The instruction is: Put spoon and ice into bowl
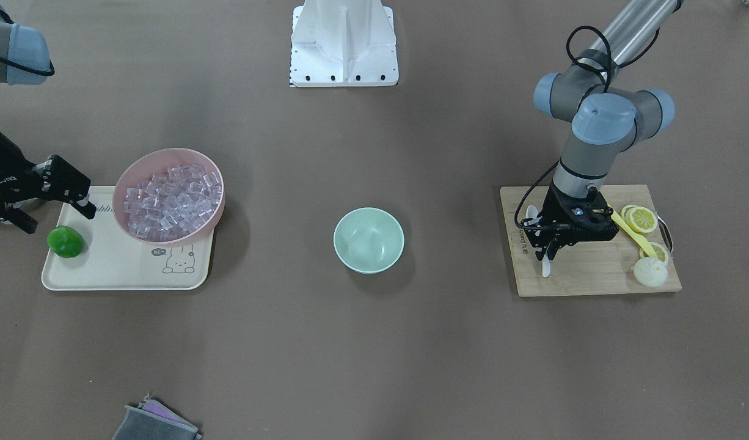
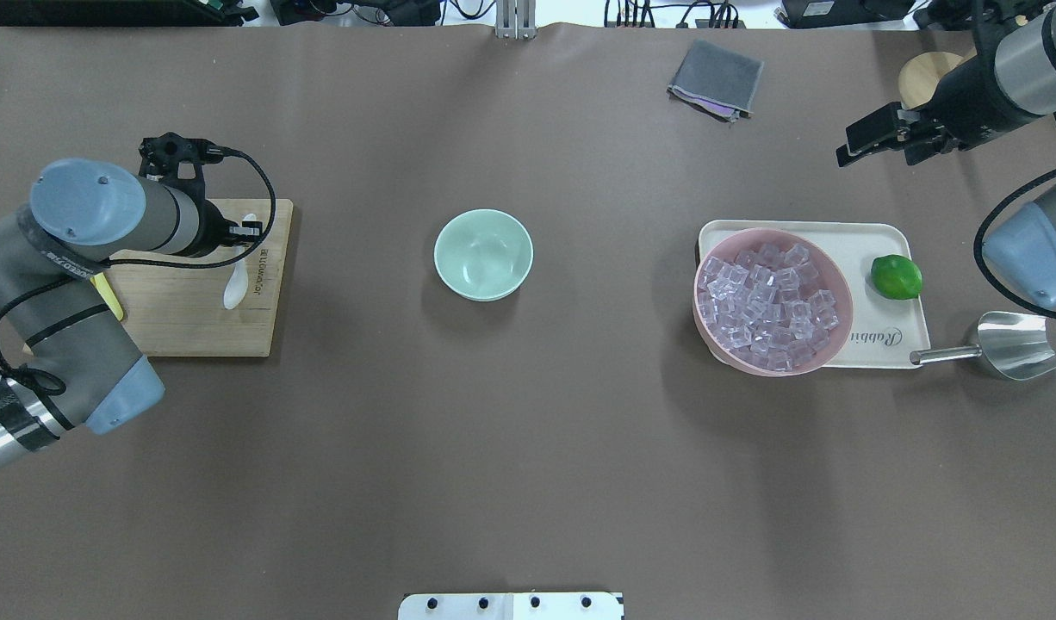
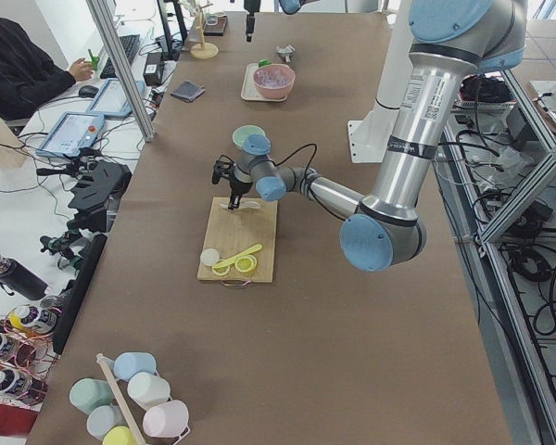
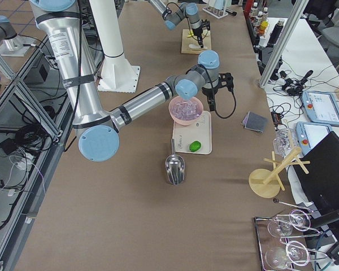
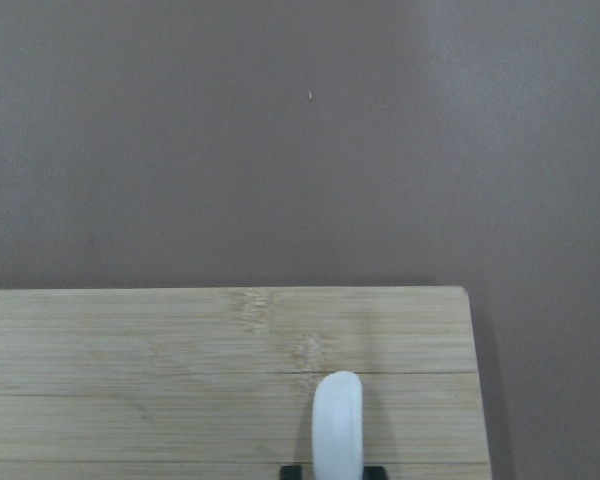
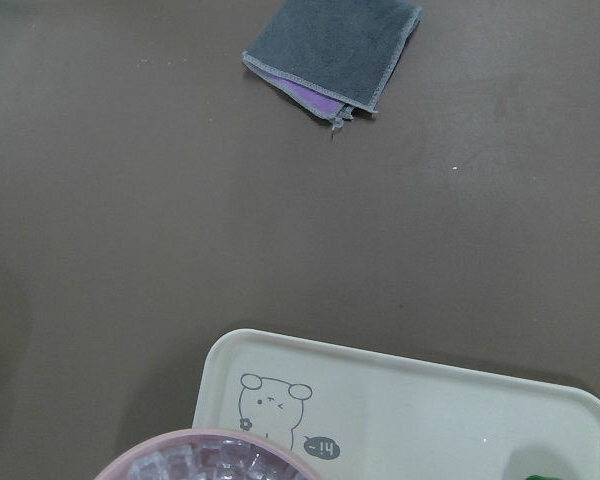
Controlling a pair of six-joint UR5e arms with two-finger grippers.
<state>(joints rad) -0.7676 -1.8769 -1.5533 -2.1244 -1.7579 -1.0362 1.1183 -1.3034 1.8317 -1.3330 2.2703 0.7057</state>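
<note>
At left, the left pincer (image 1: 549, 249) appears closed on the white soup spoon (image 2: 234, 288), low over the bamboo cutting board (image 2: 192, 323). At centre, the mint-green bowl (image 2: 483, 254) stands empty. At right, ice cubes (image 2: 769, 306) fill a pink bowl (image 2: 848, 310); the right pincer (image 1: 58, 214) hangs open, empty. Spoon pickup seems underway; the next move calls for lifting it across to the bowl.

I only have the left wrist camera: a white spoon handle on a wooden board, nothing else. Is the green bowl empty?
Observer: Yes. The bowl is empty and stands mid-table, apart from the board.
Operator: Where's the ice?
Observer: The ice is heaped in the pink bowl on the tray.
Operator: And the right gripper?
Observer: The right gripper is open, holding nothing.
</note>
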